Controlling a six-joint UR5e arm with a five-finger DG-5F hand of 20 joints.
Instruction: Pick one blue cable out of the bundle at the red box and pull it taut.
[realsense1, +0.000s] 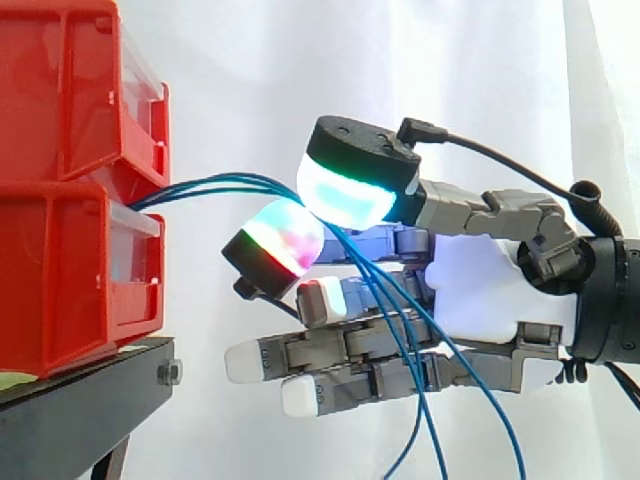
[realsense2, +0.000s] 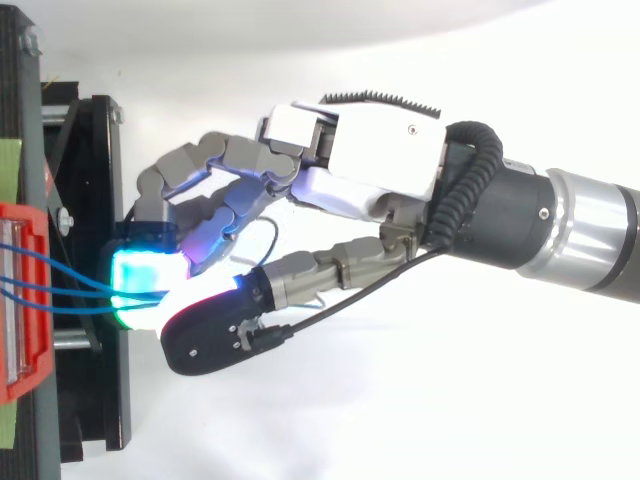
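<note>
A few thin blue cables come out between two stacked red bins at the left and run right to my hand. There they pass between a cyan-green glowing pad above and a red-green glowing pad below, which close together on them. I cannot tell how many cables lie in the pinch. Past the pads the cables droop down in front of the palm. The other fingers lie straight below. From above, the blue cables leave the red bin and reach the touching pads.
The bins stand on a black stand, whose edge lies just left of my fingertips. A white curtain hangs behind. The arm comes in from the right.
</note>
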